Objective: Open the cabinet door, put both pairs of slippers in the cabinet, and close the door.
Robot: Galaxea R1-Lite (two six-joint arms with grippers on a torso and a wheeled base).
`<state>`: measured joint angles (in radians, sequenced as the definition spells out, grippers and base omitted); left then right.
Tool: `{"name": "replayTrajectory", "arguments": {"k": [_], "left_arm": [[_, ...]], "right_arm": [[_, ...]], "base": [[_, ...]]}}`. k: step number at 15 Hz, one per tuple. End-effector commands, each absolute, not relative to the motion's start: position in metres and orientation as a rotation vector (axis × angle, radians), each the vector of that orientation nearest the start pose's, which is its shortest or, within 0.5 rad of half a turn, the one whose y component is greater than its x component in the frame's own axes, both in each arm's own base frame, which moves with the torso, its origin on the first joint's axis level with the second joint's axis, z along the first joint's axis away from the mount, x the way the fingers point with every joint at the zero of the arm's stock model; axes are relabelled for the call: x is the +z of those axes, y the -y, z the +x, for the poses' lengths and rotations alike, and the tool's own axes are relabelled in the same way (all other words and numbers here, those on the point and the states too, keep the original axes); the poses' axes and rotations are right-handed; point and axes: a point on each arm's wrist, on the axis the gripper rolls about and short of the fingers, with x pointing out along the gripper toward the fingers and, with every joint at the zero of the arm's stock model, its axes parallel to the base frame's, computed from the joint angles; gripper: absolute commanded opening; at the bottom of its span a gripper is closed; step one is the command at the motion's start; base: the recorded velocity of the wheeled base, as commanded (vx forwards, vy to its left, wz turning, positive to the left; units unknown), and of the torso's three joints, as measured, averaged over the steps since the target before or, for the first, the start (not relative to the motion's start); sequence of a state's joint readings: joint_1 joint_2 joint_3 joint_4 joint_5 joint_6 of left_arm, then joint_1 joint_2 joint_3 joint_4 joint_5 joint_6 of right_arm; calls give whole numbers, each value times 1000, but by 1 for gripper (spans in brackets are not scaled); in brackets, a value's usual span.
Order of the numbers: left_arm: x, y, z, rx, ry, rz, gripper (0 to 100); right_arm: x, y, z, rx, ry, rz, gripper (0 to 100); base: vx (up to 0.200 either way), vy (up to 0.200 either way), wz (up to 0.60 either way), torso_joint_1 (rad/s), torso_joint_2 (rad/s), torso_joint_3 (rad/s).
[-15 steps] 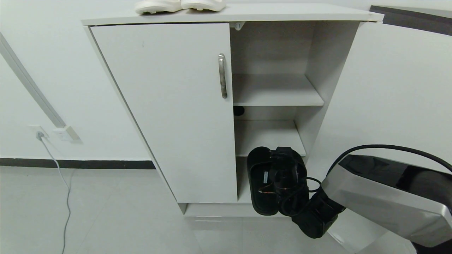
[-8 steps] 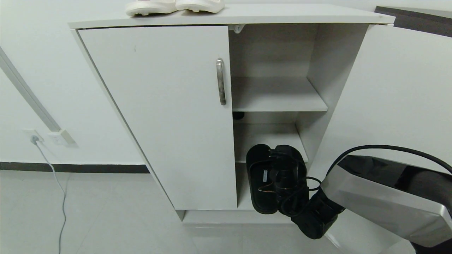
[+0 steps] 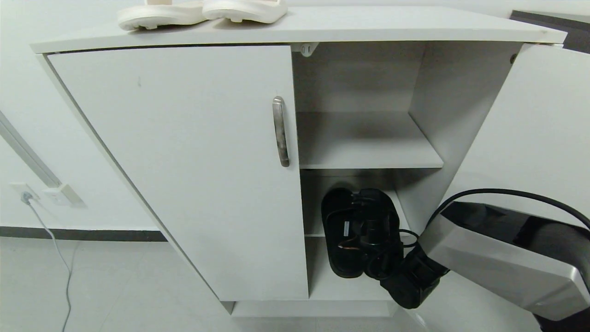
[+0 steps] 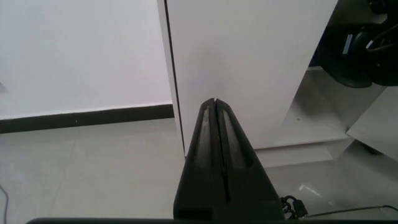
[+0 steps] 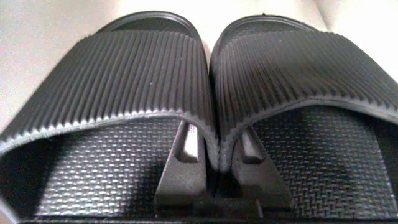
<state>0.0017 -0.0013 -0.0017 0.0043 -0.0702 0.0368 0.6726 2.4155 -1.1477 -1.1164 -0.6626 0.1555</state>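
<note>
Pinching the black slippers by their adjoining straps in the clamped right gripper, at 5 o'clock before the cabinet's lower shelf. Could snag toes on its edge and twist loose.

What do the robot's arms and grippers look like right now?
The right arm has a bulky angular shell, silver-grey below and glossy black on top, with a thick black cable arching over it. The right gripper is black, with two narrow fingers. The left gripper is black too, with long flat tapering fingers.
</note>
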Motion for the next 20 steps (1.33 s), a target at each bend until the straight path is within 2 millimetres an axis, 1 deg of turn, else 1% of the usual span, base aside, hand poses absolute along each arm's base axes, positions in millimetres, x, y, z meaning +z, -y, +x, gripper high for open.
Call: {"name": "replayTrajectory", "arguments": {"k": [1, 3, 5, 6, 7, 9, 14, 18, 20], "left_arm": [[75, 2, -23, -69, -2, 35, 0], [75, 2, -23, -69, -2, 35, 0], [75, 2, -23, -64, -2, 34, 0], [75, 2, -23, -64, -2, 34, 0], [75, 2, -23, -64, -2, 26, 0], [75, 2, -23, -64, -2, 26, 0], [75, 1, -23, -37, -3, 23, 0], [75, 1, -23, -37, -3, 23, 0], [75, 1, -23, -37, -3, 23, 0]], "right_arm": [[37, -266, 369, -11, -126, 58, 0], [35, -265, 383, -24, -131, 56, 0], [34, -264, 401, -37, -146, 40, 0], [34, -264, 405, -34, -149, 40, 0], [36, -263, 415, -40, -144, 44, 0], [41, -263, 425, -50, -140, 48, 0], [50, -266, 443, -41, -118, 66, 0], [39, -268, 450, -46, -123, 63, 0], [38, -268, 451, -47, -124, 62, 0]], "base": [[0, 0, 0, 0, 0, 0], [0, 0, 0, 0, 0, 0], [0, 0, 0, 0, 0, 0], [0, 0, 0, 0, 0, 0], [0, 0, 0, 0, 0, 0], [0, 0, 0, 0, 0, 0], [0, 0, 0, 0, 0, 0], [0, 0, 0, 0, 0, 0], [0, 0, 0, 0, 0, 0]]}}
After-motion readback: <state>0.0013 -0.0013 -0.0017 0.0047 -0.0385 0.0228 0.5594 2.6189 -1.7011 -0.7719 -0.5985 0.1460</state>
